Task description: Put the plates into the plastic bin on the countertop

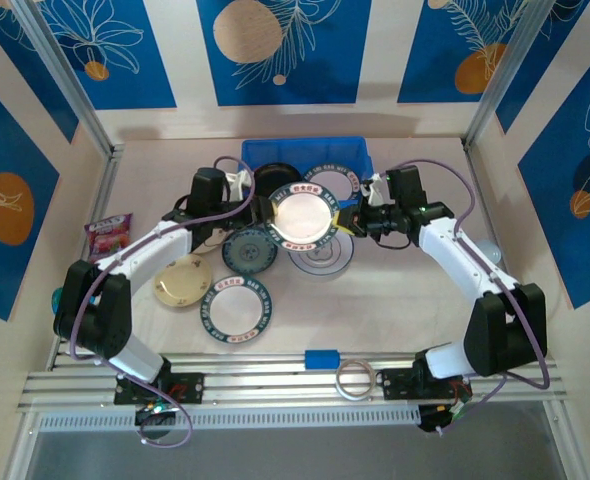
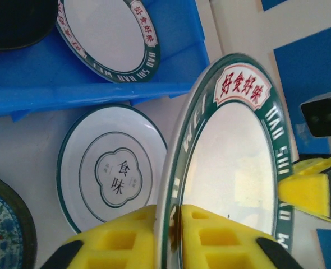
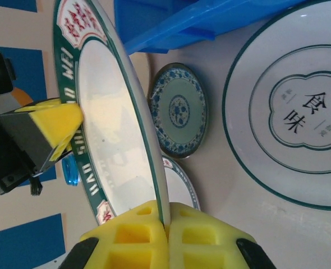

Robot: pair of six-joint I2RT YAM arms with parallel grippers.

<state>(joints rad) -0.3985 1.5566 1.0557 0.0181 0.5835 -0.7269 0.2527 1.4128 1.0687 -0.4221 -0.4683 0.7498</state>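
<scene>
Both grippers hold one white plate with a green-and-red rim [image 1: 300, 215] on edge, just in front of the blue plastic bin [image 1: 360, 150]. My left gripper [image 2: 177, 224] is shut on its near rim. My right gripper [image 3: 166, 230] is shut on the opposite rim of that plate [image 3: 109, 123]. Inside the bin [image 2: 98, 84] lie a black plate [image 1: 273, 180] and another green-rimmed plate [image 1: 330, 185]. On the countertop [image 1: 415, 320] lie a white grey-patterned plate [image 2: 115, 168], a dark teal plate [image 3: 179, 109], a cream plate [image 1: 183, 280] and a third green-rimmed plate [image 1: 235, 305].
A pink snack packet [image 1: 108, 235] lies at the left edge. A small blue block [image 1: 322, 358] and a clear tape ring [image 1: 355, 380] sit by the near aluminium rail. Bare tabletop shows on the right, in front of the right arm.
</scene>
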